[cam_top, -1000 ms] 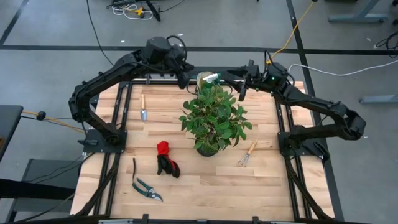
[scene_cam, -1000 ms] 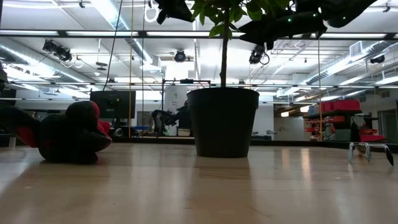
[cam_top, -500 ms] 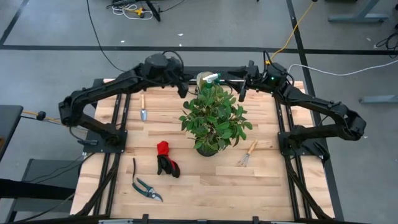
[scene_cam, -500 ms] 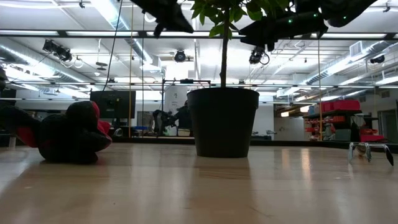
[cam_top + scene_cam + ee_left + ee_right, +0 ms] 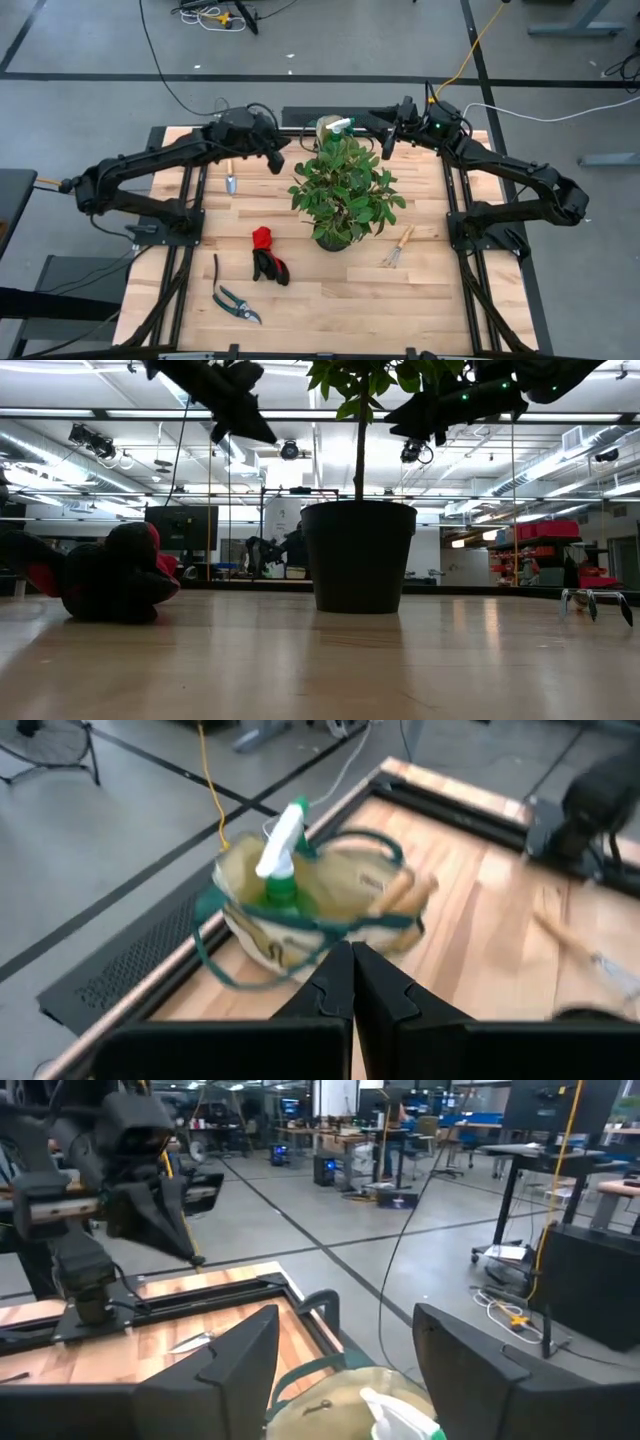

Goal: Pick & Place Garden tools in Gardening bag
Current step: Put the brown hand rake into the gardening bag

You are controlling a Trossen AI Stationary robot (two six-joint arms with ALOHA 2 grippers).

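Small tan fabric gardening bag with green straps [image 5: 320, 910] sits at the far table edge, mid-width, open top up. Inside: green spray bottle with white nozzle [image 5: 281, 860], upright, and a wooden tool handle [image 5: 398, 892]. Wooden-handled metal trowel [image 5: 230, 174] lies far left. Red-and-black gloves [image 5: 266, 255] heaped left of centre. Dark pruning shears [image 5: 232, 297] near left. Wooden-handled hand rake [image 5: 399, 246] right of centre.

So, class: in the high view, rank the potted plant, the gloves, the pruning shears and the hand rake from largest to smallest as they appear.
1. Potted plant
2. Gloves and pruning shears: too alike to rank
3. Hand rake
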